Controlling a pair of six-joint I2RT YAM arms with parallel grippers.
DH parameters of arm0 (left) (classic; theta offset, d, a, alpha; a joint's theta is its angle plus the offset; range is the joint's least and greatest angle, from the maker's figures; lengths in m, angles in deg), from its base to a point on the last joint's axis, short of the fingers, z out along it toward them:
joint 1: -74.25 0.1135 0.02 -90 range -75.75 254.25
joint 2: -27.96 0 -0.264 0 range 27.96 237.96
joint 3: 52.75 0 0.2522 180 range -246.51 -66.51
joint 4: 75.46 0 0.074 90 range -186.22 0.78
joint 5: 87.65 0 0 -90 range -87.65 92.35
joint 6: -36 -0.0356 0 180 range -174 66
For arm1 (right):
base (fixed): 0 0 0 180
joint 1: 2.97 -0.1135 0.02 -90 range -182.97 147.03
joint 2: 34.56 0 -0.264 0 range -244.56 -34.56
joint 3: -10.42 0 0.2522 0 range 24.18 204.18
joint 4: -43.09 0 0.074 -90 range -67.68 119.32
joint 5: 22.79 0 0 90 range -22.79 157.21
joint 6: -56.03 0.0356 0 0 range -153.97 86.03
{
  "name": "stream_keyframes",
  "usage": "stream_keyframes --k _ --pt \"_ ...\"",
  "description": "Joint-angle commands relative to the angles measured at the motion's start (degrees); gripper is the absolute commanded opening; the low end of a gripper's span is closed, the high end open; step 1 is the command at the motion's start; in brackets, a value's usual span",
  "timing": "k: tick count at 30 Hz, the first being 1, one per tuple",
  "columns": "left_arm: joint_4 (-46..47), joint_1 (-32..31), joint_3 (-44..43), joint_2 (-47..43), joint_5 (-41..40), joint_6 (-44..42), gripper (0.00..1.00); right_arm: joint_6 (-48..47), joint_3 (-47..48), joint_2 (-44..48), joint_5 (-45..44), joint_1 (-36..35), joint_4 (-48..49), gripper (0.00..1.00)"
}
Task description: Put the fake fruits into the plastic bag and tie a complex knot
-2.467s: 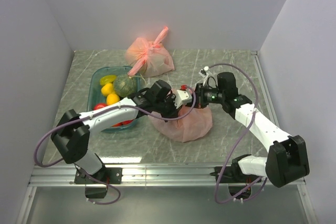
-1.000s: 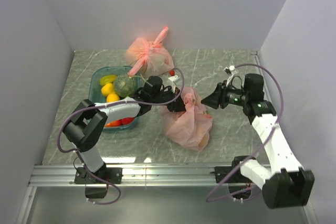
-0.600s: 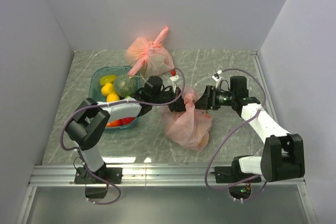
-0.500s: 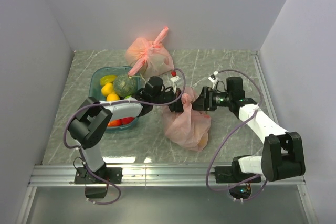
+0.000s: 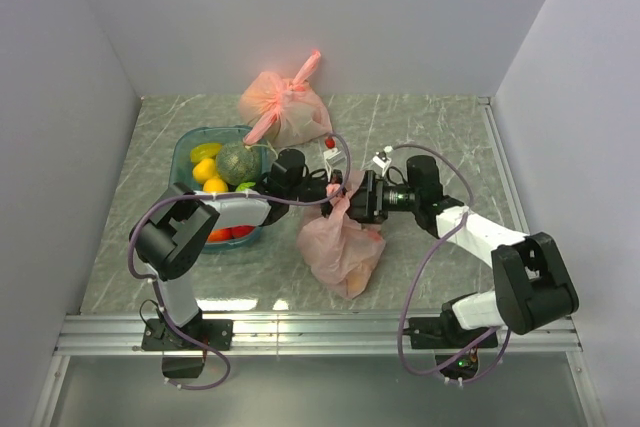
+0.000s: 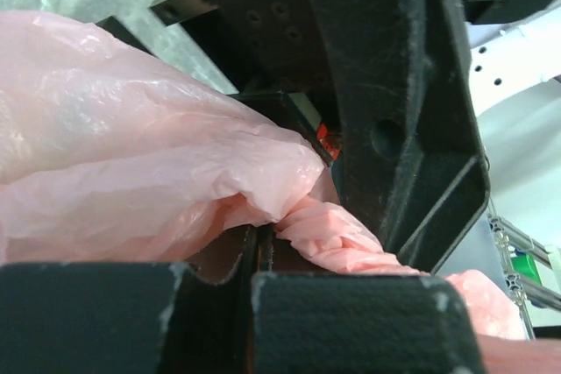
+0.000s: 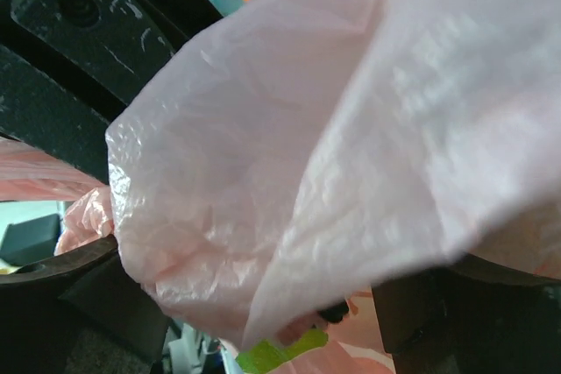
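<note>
The plastic bag [image 5: 340,252] sags on the surface [image 5: 430,137], its gathered neck raised between the two claws. The left claw [image 5: 333,187] is pinched tight on a twisted rope of that film. The right claw [image 5: 356,205] meets it from the opposite side, draped in film, and it is open. Farther back on the left, fake fruits [image 5: 214,185] fill a teal tub [image 5: 180,160].

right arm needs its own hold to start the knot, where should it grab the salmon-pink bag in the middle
Probably the twisted neck of the plastic bag, just beside where the left gripper pinches it, coming in level from the right. There the film is gathered into a firm rope; the body below is slack and bulging.
</note>
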Motion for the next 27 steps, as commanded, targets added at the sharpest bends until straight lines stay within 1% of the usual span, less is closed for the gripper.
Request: stream_keyframes --k 1,2,3,4,5,7,8,11,13,14,16,17,18,19,21,22,24,27 --pt "6.73 -0.75 -0.52 -1.31 5.45 1.18 0.01 -0.77 1.73 0.93 0.20 -0.18 4.83 0.82" --pt "7.26 -0.75 -0.52 -1.14 5.89 1.45 0.00 -3.78 3.22 2.24 -0.15 0.43 -1.20 0.82" --pt "7.70 -0.75 -0.35 -1.14 6.59 1.71 0.00 -7.11 4.02 3.04 -0.50 0.70 -4.65 0.82" --pt "7.79 -0.66 -0.08 -0.96 6.77 1.80 0.01 -13.76 4.98 3.83 -1.20 0.96 -8.43 0.82" --pt "7.62 -0.66 -0.08 -0.96 6.95 1.71 0.00 -16.26 6.21 5.49 -1.82 1.75 -14.12 0.82" --pt "7.88 -0.66 0.09 -1.13 7.21 1.71 0.00 -20.66 7.19 7.08 -1.74 2.98 -18.29 0.82" --pt "7.79 -0.75 0.01 -1.14 7.21 1.45 0.01 -21.81 7.36 8.57 -1.30 3.42 -21.62 0.82" --pt "7.35 -0.66 -0.17 -1.14 7.47 1.10 0.00 -24.89 8.33 10.77 -0.16 6.05 -27.25 0.82" --pt "6.56 -0.66 -0.43 -0.96 7.48 0.75 0.01 -25.95 8.68 11.48 0.37 8.42 -29.02 0.79" --pt "6.65 -0.66 -0.43 -0.96 7.56 0.75 0.01 -26.30 8.77 11.75 0.54 9.13 -30.69 0.74" --pt "7.17 -0.66 -0.17 -0.96 7.56 1.18 0.00 -27.01 8.69 11.66 1.60 10.45 -31.49 0.64" --pt "7.26 -0.66 -0.25 -0.87 7.39 1.45 0.00 -26.84 8.60 11.57 1.69 10.46 -31.06 0.55" --pt "7.52 -0.75 -0.17 -0.70 7.47 1.62 0.01 -26.40 8.42 11.40 2.65 10.46 -30.10 0.51" --pt "7.87 -0.75 -0.34 -0.52 7.48 1.97 0.01 -24.05 7.72 11.40 2.83 10.46 -28.52 0.48" --pt "7.35 -0.84 -0.69 -0.08 7.65 1.89 0.00 -20.79 7.02 10.87 2.74 10.19 -22.38 0.41" --pt "7.18 -0.93 -0.70 -0.08 7.74 1.54 0.00 -18.33 7.10 9.91 2.31 9.50 -19.13 0.40" --pt "6.82 -1.28 -0.69 0.27 7.74 1.19 0.01 -17.35 8.06 8.59 1.34 8.18 -17.53 0.39" --pt "6.56 -1.81 -1.13 0.88 7.74 0.74 0.00 -13.49 9.30 6.92 0.55 5.63 -13.40 0.43"
